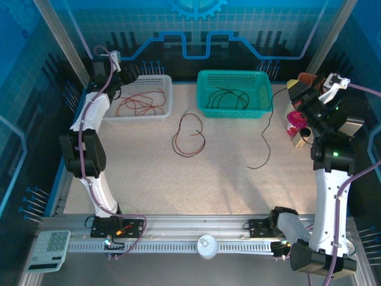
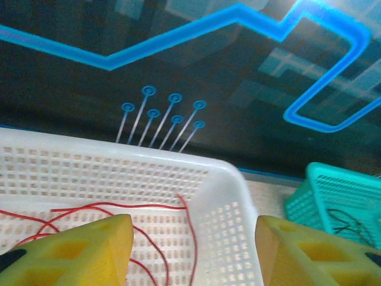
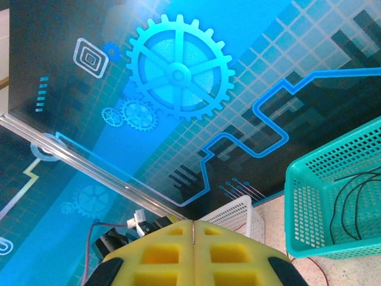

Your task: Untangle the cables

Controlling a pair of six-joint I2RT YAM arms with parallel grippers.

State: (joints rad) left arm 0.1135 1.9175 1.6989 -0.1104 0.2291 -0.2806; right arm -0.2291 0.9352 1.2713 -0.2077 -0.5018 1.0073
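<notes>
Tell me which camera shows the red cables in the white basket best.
The top external view: the red cables lie spread out in loops inside the white basket. The left wrist view shows a few strands close up, the rest cut off. The right wrist view catches the basket's corner, cables barely visible.

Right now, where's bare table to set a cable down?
Bare: the near strip of table between the middle cable loop and the front rail, and the patch in front of the white basket. Crowded: around that loop and the black cable beside the teal basket.
</notes>
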